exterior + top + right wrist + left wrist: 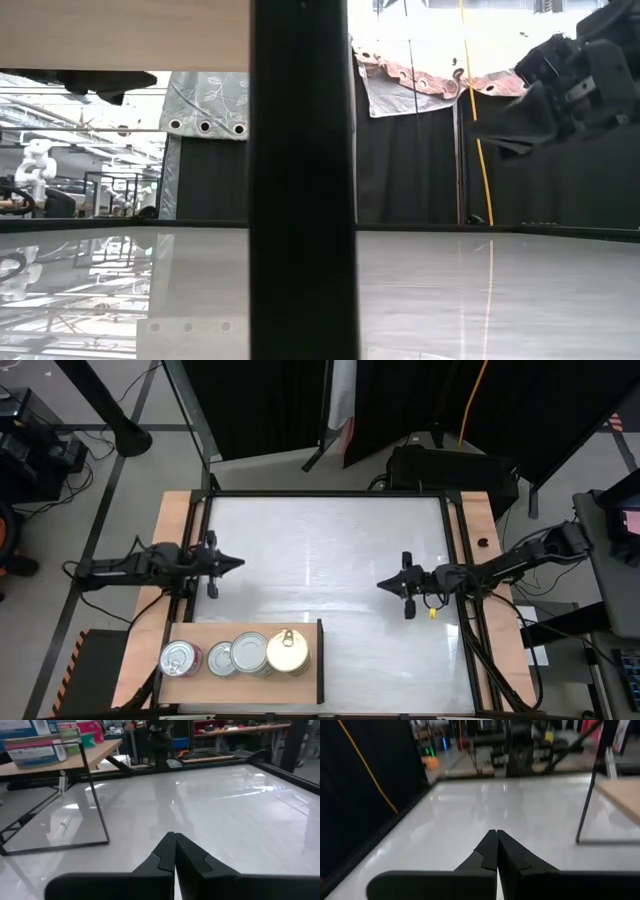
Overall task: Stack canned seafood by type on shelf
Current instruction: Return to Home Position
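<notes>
The left gripper (236,563), fingers pressed together on nothing, hangs over the white table (330,530) just beyond the shelf (210,631); the right gripper (383,584), likewise clenched and empty, hangs well off the shelf's other end. The canned seafood (250,652) stands in four stacks in a row on the shelf, one gold-lidded

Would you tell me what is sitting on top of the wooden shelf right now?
On the shelf stands a row of four can tops: three silver lids and one gold lid. Seen from straight above, any cans stacked beneath them are covered.
</notes>
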`<state>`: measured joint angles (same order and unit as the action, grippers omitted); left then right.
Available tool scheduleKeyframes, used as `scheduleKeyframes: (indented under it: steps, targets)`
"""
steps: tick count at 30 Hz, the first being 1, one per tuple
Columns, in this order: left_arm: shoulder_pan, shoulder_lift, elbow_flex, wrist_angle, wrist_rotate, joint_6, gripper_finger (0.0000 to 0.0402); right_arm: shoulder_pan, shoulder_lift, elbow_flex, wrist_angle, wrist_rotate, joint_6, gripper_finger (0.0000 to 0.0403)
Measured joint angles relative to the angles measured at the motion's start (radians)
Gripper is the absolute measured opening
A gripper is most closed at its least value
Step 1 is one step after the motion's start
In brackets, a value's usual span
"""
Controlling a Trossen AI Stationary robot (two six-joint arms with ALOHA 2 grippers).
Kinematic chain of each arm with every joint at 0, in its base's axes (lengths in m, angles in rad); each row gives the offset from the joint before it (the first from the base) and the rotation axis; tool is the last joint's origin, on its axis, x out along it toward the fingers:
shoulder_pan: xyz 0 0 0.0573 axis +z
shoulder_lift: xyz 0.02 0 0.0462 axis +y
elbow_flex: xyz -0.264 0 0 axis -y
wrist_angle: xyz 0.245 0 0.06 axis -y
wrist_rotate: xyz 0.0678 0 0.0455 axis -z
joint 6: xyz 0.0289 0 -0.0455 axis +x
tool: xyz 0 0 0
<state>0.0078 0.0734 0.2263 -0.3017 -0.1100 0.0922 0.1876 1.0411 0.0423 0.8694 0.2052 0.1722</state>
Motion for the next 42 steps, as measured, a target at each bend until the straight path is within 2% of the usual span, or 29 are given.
scheduleKeyframes:
  steps: [4,9,12,16,22,25,42]
  targets:
    - [-0.001,-0.072,-0.063,0.059,-0.021,-0.043,0.0000,-0.008,-0.022,-0.029,-0.012,0.004,-0.006,0.0000]
    - [-0.001,-0.070,-0.153,0.141,-0.016,-0.086,0.0000,-0.007,-0.024,-0.029,-0.047,-0.002,-0.039,0.0000]
    - [0.000,-0.063,-0.189,0.258,-0.005,-0.065,0.0000,-0.008,-0.029,-0.029,-0.051,-0.002,-0.047,0.0000]
    - [0.001,-0.062,-0.198,0.282,-0.012,-0.058,0.0000,-0.008,-0.047,-0.028,-0.057,-0.002,-0.060,0.0000]
    - [-0.002,-0.073,-0.203,0.309,0.099,-0.136,0.0000,-0.007,-0.102,-0.029,-0.072,-0.002,-0.064,0.0000]
    - [-0.005,-0.073,-0.201,0.376,0.100,-0.137,0.0000,-0.007,-0.157,-0.029,-0.125,-0.002,-0.064,0.0000]
    - [-0.006,-0.073,-0.188,0.358,0.077,-0.136,0.0000,0.000,-0.642,-0.028,-0.573,-0.055,0.001,0.0000]
